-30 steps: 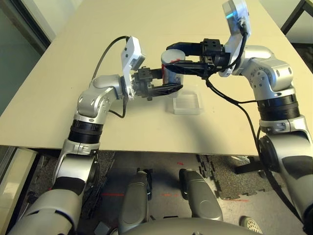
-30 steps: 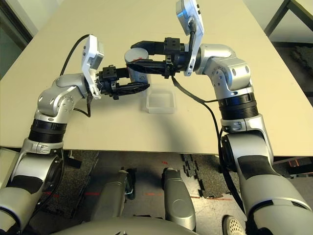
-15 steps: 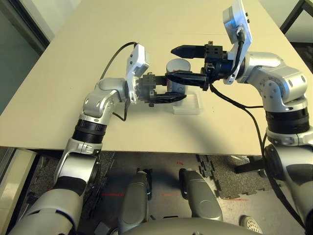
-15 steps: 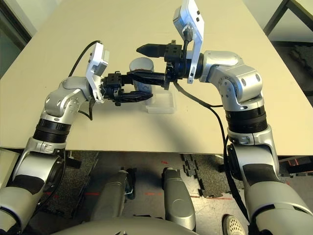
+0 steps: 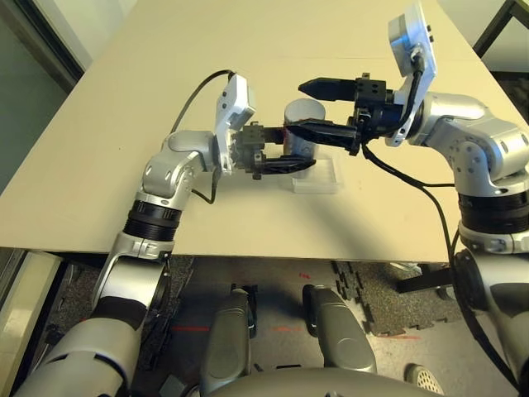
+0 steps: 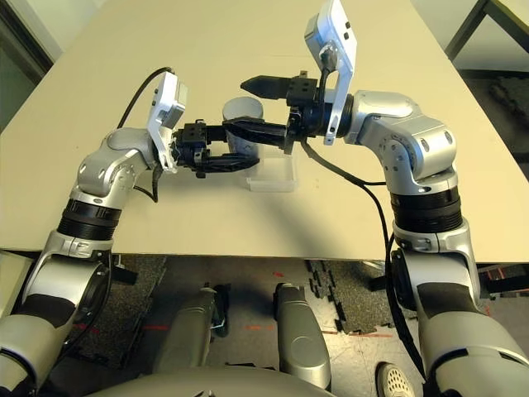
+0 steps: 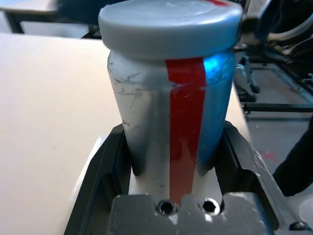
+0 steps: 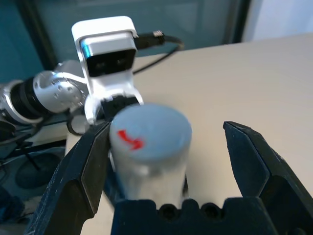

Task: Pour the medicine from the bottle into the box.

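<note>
One capped bottle (image 7: 164, 112) pinched upright in the left hand (image 7: 171, 161), between the right hand's (image 8: 168, 166) spread fingers.

Silvery grey on the bottle (image 7: 142, 112), broken by a solid red vertical stripe (image 7: 186, 127) and fine dark scratches, with a bright blue gleam beside the stripe. Pale grey across the cap (image 7: 166, 29), plus a small red mark (image 8: 129, 140) on top. Clear, whitish, unpatterned for the box (image 5: 316, 185). Plain beige over the counter (image 5: 207, 207). Matte black on left pincer (image 5: 299, 149) and right pincer (image 5: 294, 106); silver on both arms, banded in ribbed black. White for the left camera housing (image 5: 235, 103). Below, speckled dark grey mats (image 5: 397, 313), and cream on the hole-dotted shoe (image 5: 423, 379).
</note>
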Controlling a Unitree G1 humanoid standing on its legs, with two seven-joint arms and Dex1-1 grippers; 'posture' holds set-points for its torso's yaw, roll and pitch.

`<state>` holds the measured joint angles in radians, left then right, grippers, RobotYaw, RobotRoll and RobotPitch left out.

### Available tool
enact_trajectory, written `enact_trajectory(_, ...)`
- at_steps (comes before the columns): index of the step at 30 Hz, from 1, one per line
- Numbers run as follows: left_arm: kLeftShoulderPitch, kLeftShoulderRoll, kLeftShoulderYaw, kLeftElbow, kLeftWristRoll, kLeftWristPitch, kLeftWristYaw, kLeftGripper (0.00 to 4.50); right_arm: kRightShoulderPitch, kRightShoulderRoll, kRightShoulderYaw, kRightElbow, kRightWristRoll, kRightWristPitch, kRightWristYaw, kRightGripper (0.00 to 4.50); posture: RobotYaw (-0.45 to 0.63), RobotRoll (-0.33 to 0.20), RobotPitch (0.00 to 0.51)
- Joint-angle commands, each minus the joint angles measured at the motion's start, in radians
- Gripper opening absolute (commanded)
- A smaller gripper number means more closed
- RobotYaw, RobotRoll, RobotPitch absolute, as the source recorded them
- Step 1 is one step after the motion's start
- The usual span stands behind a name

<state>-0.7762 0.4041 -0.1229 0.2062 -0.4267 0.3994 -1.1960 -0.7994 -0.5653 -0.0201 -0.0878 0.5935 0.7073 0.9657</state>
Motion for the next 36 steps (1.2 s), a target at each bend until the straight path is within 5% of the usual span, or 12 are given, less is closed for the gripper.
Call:
enact_trajectory(1,0.003,0.016,0.01,-0.022,-0.006,-0.018,-0.027,2.59,0.037,-0.05,-0.067,0.012,-0.015,0.014,-0.056,4.5,-0.14,0.0,0.187)
enact_trajectory(15,-0.043,0.003,0.007,0.085,0.022,-0.082,-0.037,2.59,0.042,-0.034,-0.03,-0.154,0.066,0.135,-0.088,4.5,-0.16,0.0,0.186)
enact_trajectory(36,-0.027,-0.031,-0.016,0.071,0.029,-0.092,-0.04,2.59,-0.059,0.043,0.064,-0.045,-0.038,0.045,-0.098,4.5,-0.15,0.0,0.188)
